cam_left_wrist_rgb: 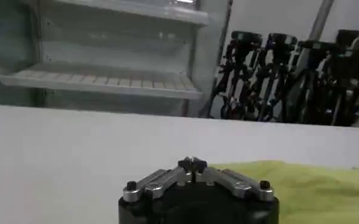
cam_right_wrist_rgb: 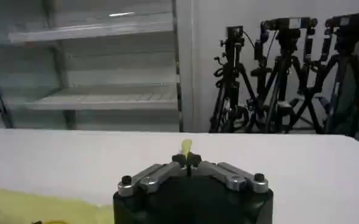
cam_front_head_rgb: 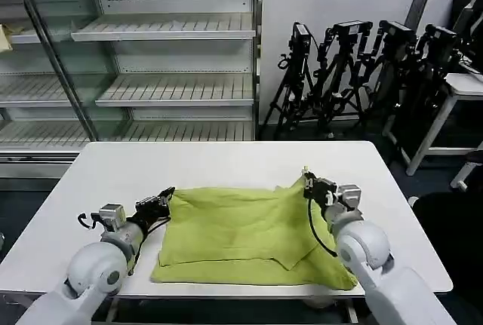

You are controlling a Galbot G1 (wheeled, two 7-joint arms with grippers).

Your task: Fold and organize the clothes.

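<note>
Shirt (cam_front_head_rgb: 245, 238) between end effectors, right end effector (cam_front_head_rgb: 307, 182) pinching its corner (lifted), left end effector (cam_front_head_rgb: 167, 193) pinching its far left corner (lifted)

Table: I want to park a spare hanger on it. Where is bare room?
The table is bare along its far strip, between the shirt and the shelves, and at its left corner beyond the left end effector. The near middle is crowded: the shirt lies there, with the right end effector pinching its far right corner.
</note>
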